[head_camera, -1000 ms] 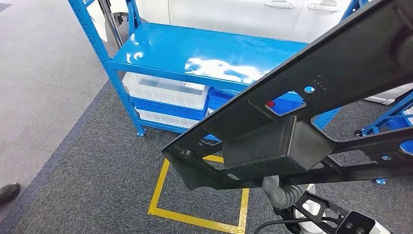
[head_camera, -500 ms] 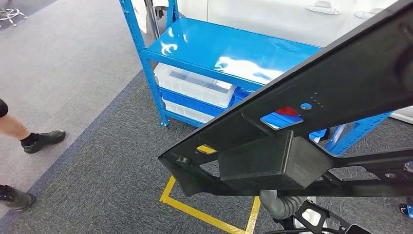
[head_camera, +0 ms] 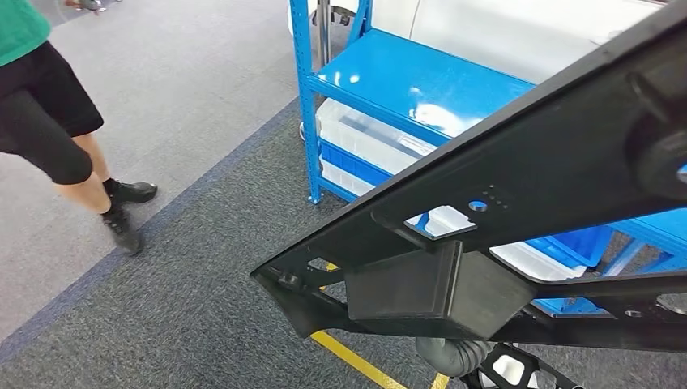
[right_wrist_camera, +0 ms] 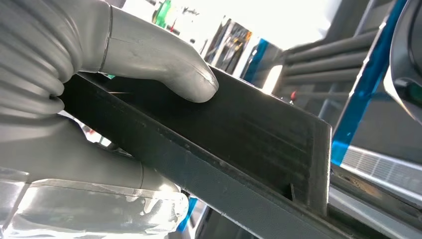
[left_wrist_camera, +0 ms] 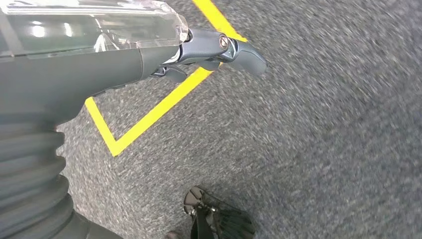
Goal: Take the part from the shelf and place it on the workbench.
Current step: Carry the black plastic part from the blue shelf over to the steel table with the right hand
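A long black plastic part (head_camera: 502, 186) with cut-outs and a boxy block under it stretches across the head view from lower centre to upper right, held up in front of me. In the right wrist view my right hand (right_wrist_camera: 99, 74) grips this part (right_wrist_camera: 239, 134), the grey thumb (right_wrist_camera: 164, 69) pressing on its flat face. My left hand (left_wrist_camera: 199, 50) hangs over the grey carpet with a dark finger stretched out and nothing in it.
A blue metal shelf (head_camera: 421, 81) stands ahead with white bins (head_camera: 364, 134) and a blue bin (head_camera: 567, 243) on its lower level. A person (head_camera: 49, 121) in black shorts walks at the left. Yellow floor tape (head_camera: 356, 365) (left_wrist_camera: 149, 114) marks the carpet below me.
The whole picture has shifted: the camera has turned left, so the shelf now lies further right. More of the person at the left is in view. The part stays in my right hand.
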Robot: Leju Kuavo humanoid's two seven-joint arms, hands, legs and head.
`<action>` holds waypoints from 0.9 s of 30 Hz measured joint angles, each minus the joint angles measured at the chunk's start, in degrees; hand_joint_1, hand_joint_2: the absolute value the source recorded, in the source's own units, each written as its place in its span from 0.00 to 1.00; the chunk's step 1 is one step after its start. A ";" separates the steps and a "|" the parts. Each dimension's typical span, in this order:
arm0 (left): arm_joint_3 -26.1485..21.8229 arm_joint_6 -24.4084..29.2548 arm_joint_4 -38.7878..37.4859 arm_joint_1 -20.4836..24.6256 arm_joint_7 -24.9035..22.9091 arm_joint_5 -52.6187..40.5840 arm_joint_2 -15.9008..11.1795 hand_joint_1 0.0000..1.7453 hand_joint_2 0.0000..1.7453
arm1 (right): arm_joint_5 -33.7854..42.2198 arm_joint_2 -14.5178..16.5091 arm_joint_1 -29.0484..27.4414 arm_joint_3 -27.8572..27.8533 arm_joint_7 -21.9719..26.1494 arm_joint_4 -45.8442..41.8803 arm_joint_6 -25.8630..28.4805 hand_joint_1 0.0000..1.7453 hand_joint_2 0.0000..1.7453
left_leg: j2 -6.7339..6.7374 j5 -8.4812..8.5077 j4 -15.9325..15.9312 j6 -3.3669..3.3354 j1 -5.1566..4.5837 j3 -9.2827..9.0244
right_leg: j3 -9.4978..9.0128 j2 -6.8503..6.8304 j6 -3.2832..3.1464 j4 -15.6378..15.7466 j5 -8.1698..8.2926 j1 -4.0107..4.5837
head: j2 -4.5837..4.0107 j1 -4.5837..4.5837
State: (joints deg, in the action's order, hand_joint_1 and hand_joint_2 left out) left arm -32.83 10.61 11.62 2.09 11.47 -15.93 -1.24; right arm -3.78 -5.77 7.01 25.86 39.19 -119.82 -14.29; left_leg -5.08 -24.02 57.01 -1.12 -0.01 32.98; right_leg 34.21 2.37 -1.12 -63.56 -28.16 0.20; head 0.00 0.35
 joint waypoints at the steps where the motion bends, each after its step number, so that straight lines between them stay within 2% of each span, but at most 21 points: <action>1: -0.01 0.05 0.01 0.05 -0.04 -0.15 0.10 0.00 1.00 | -0.06 -0.04 0.05 0.28 0.00 -0.02 0.14 1.00 1.00 | -0.73 0.10 0.03 0.16 0.06 0.10 | -1.49 1.15 -0.56 3.37 1.35 0.15 | 0.00 -0.01; 3: -0.01 0.14 0.02 0.07 -0.09 -0.42 0.29 0.00 1.00 | -0.28 -0.14 0.16 0.84 0.00 -0.04 0.55 1.00 1.00 | -1.94 0.38 0.04 0.70 0.40 0.58 | -2.43 2.12 -1.11 5.94 1.94 0.40 | 0.00 -0.01; 5: 0.01 0.15 0.03 -0.09 -0.18 -0.76 0.16 0.00 1.00 | -0.46 -0.23 0.30 1.40 0.00 -0.04 1.20 1.00 1.00 | -2.70 0.60 -0.08 1.27 0.47 0.89 | -2.69 0.64 -0.93 6.71 2.36 0.25 | 0.00 -0.04; 6: 0.01 0.13 0.03 -0.15 -0.22 -0.99 0.10 0.00 1.00 | -0.47 -0.32 0.36 1.69 0.00 -0.05 1.54 1.00 1.00 | -1.83 0.25 0.39 1.55 0.32 1.13 | -3.03 -0.07 -0.87 7.34 2.59 0.00 | 0.00 -0.02; 7: 0.02 0.14 0.03 -0.10 -0.27 -1.20 0.04 0.00 1.00 | -0.40 -0.46 0.42 1.96 0.00 -0.07 1.81 1.00 1.00 | -0.32 -0.72 1.88 1.85 0.19 1.84 | -3.42 -0.93 -0.83 8.00 2.85 -0.25 | 0.00 0.00; 9: 0.02 0.22 0.03 0.18 -0.33 -1.42 -0.10 0.00 1.00 | -0.07 -0.93 0.48 2.33 0.00 -0.11 2.03 1.00 1.00 | 3.21 -4.21 8.25 2.57 0.29 4.95 | -3.84 -2.63 -0.84 8.67 3.04 -0.41 | 0.00 0.04; 10: 0.02 0.28 0.03 0.32 -0.34 -1.46 -0.16 0.00 1.00 | 0.19 -1.22 0.49 2.43 0.00 -0.12 2.00 1.00 1.00 | 4.02 -5.90 12.16 2.97 0.54 6.90 | -3.82 -3.54 -0.79 8.66 3.01 -0.42 | 0.00 0.04; 11: 0.02 0.33 0.03 0.35 -0.35 -1.49 -0.22 0.00 1.00 | 0.49 -1.51 0.50 2.46 0.00 -0.11 1.92 1.00 1.00 | 4.41 -6.76 14.95 3.32 0.83 8.28 | -3.79 -4.42 -0.69 8.59 2.91 -0.46 | 0.00 0.04; 12: 0.02 0.39 0.03 0.31 -0.34 -1.51 -0.25 0.00 1.00 | 0.78 -1.75 0.53 2.48 0.00 -0.11 1.83 1.00 1.00 | 4.64 -6.58 15.82 3.66 1.13 8.67 | -3.76 -5.27 -0.53 8.47 2.78 -0.54 | 0.00 0.04; 13: 0.00 0.50 0.03 0.24 -0.34 -1.50 -0.33 0.00 1.00 | 1.09 -1.97 0.59 2.49 0.00 -0.11 1.67 1.00 1.00 | 4.95 -5.34 14.26 3.97 1.42 7.78 | -3.80 -6.08 -0.30 8.32 2.61 -0.66 | 0.00 0.04; 14: -0.03 0.64 0.03 0.20 -0.30 -1.46 -0.45 0.00 1.00 | 1.38 -2.13 0.70 2.49 0.00 -0.11 1.46 1.00 1.00 | 5.64 -3.42 10.63 4.27 1.67 5.76 | -3.89 -6.83 -0.02 8.13 2.38 -0.80 | 0.00 0.04; 15: -0.06 0.78 0.03 0.23 -0.25 -1.42 -0.56 0.00 1.00 | 1.61 -2.25 0.85 2.49 0.00 -0.11 1.24 1.00 1.00 | 6.98 -1.81 6.32 4.47 1.78 3.45 | -3.98 -7.52 0.34 7.87 2.11 -0.80 | 0.00 0.04; 17: -0.10 0.94 0.04 0.41 -0.17 -1.67 -0.88 0.00 1.00 | 1.79 -2.42 1.12 2.46 0.00 -0.14 1.03 1.00 1.00 | 8.75 -0.02 0.74 3.80 1.64 0.46 | -4.16 -8.65 1.17 7.38 1.57 -0.66 | 0.00 0.03; 18: -0.10 0.93 0.04 0.43 -0.16 -1.93 -1.05 0.00 1.00 | 1.68 -2.47 1.21 2.44 0.00 -0.16 1.09 1.00 1.00 | 8.87 -0.01 0.05 3.15 1.44 0.21 | -4.25 -9.18 1.59 7.27 1.42 -0.55 | 0.00 0.02; 20: -0.09 0.84 0.05 0.22 -0.13 -2.46 -1.47 0.00 1.00 | 1.25 -2.55 1.26 2.42 0.00 -0.30 1.58 1.00 1.00 | 7.45 0.12 0.15 1.86 1.27 0.49 | -4.45 -9.90 2.38 7.25 1.21 -0.69 | 0.00 0.02; 21: -0.09 0.79 0.05 0.10 -0.07 -2.54 -1.70 0.00 1.00 | 1.02 -2.58 1.24 2.43 0.00 -0.44 1.87 1.00 1.00 | 6.83 0.24 0.08 1.44 1.29 0.55 | -4.37 -9.08 2.72 6.81 0.72 -0.87 | 0.00 0.02; 22: -0.09 0.63 0.05 0.07 0.02 -2.57 -1.92 0.00 1.00 | 0.77 -2.62 1.18 2.45 0.00 -0.66 2.22 1.00 1.00 | 6.22 0.40 -0.03 1.02 1.34 0.60 | -3.80 -7.56 2.93 5.39 -0.39 -1.07 | 0.00 0.02; 24: -0.10 0.14 0.05 0.23 0.30 -2.63 -2.36 0.00 1.00 | 0.35 -2.92 1.08 2.55 0.00 -0.99 2.97 1.00 1.00 | 4.94 0.64 -0.12 0.38 1.24 0.79 | -0.79 -3.91 2.98 -1.09 -4.19 -1.23 | 0.00 0.02; 25: -0.11 -0.13 0.05 0.33 0.43 -2.66 -2.54 0.00 1.00 | 0.22 -3.16 1.05 2.64 0.00 -1.08 3.34 1.00 1.00 | 4.19 0.71 -0.10 0.15 1.08 0.95 | 1.37 -3.03 2.86 -5.36 -6.09 -1.17 | 0.00 0.02; 26: -0.13 -0.33 0.05 0.38 0.56 -2.65 -2.68 0.00 1.00 | 0.17 -3.44 1.08 2.79 0.00 -1.09 3.67 1.00 1.00 | 3.37 0.76 -0.08 0.03 0.89 1.08 | 3.17 -2.68 2.71 -8.74 -7.14 -1.06 | 0.00 0.02; 27: -0.14 -0.44 0.05 0.35 0.63 -2.57 -2.77 0.00 1.00 | 0.20 -3.70 1.16 2.97 0.00 -1.08 3.89 1.00 1.00 | 2.51 0.81 -0.05 -0.05 0.70 1.15 | 4.14 -2.53 2.48 -10.31 -7.06 -0.95 | 0.00 0.02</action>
State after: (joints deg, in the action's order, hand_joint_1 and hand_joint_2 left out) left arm -32.97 10.16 11.67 2.44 12.10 -18.50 -4.01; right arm -3.57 -9.46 8.16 28.82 39.19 -120.90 -10.40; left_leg -2.58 -23.21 56.96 -1.17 0.69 34.12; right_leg 38.36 -0.16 1.36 -73.88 -35.22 -0.75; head 0.00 0.37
